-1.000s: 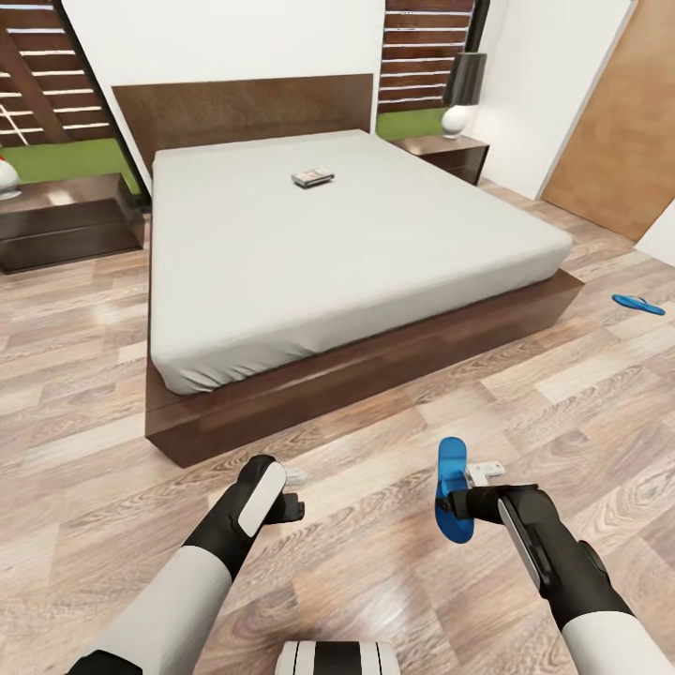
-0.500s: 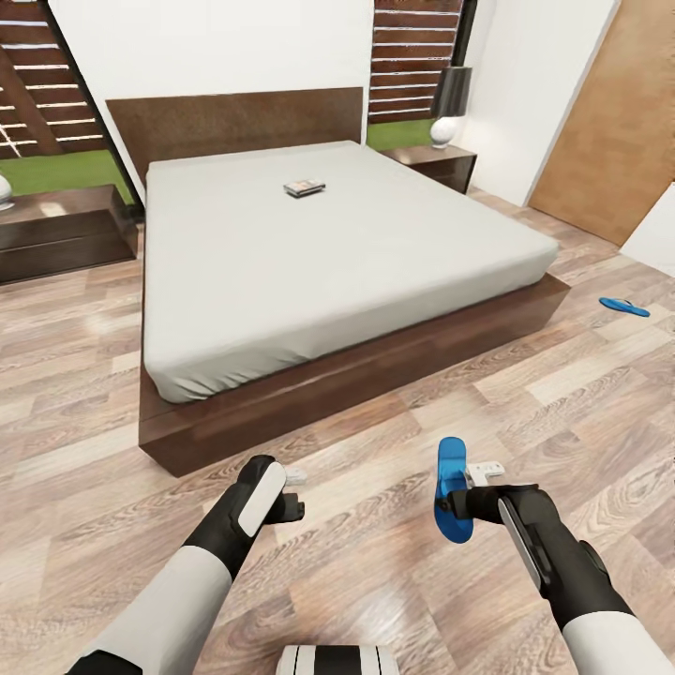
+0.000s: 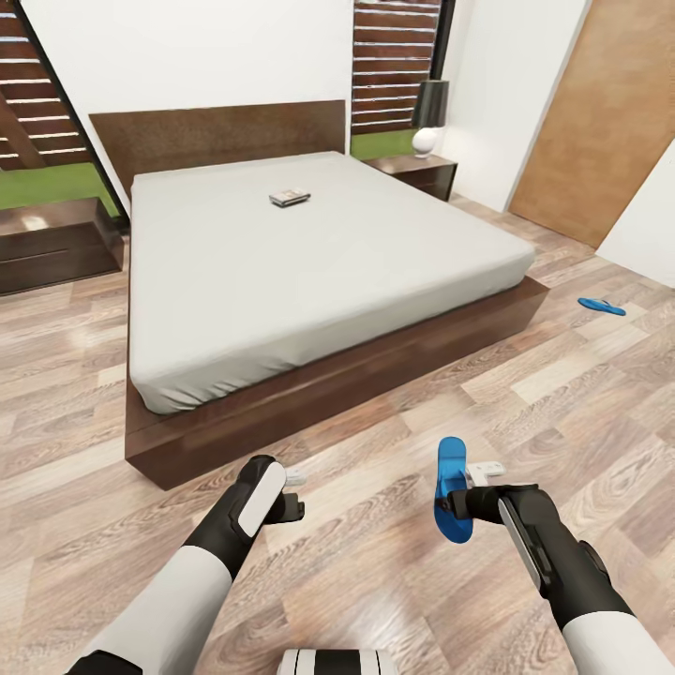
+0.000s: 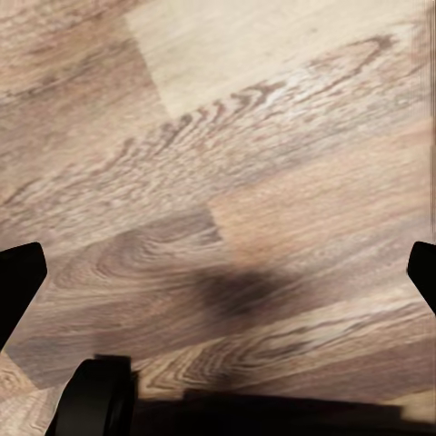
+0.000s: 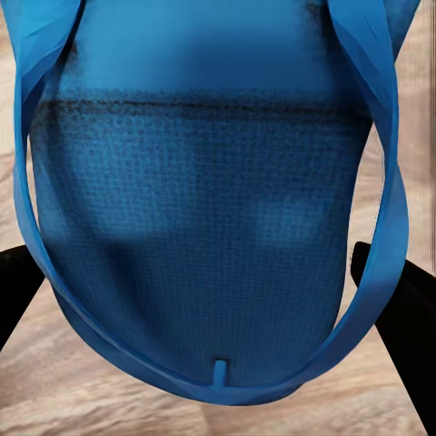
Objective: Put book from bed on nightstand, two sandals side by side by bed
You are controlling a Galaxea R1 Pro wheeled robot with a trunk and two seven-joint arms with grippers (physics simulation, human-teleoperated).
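Sandal carried at the foot of the bed

Head view: bed (image 3: 319,253) serves as the landmark. The right gripper (image 3: 457,503) hangs over the plank floor (image 3: 375,562) off the bed's foot end and pinches one blue sandal (image 3: 451,487), lifted clear of the boards so it can be brought to its mate. That second sandal (image 3: 601,306) lies flat on the floor, well apart from the bed's right side, near the brown door (image 3: 600,122). The book (image 3: 290,198), small and light-covered, rests on the mattress toward the headboard, untouched. A nightstand (image 3: 412,173) stands just beside the bed's right head corner, a likely place for the book. The left gripper (image 3: 292,494) hovers empty off the foot end.

Left wrist view: bare floor planks lie below, and the dark fingertips (image 4: 18,282) stand far apart, so this pincer is spread.

Right wrist view: the carried sandal is bright blue, with a finely dotted sole and thin thong straps meeting at a toe post; the fingers (image 5: 400,318) press its edges.
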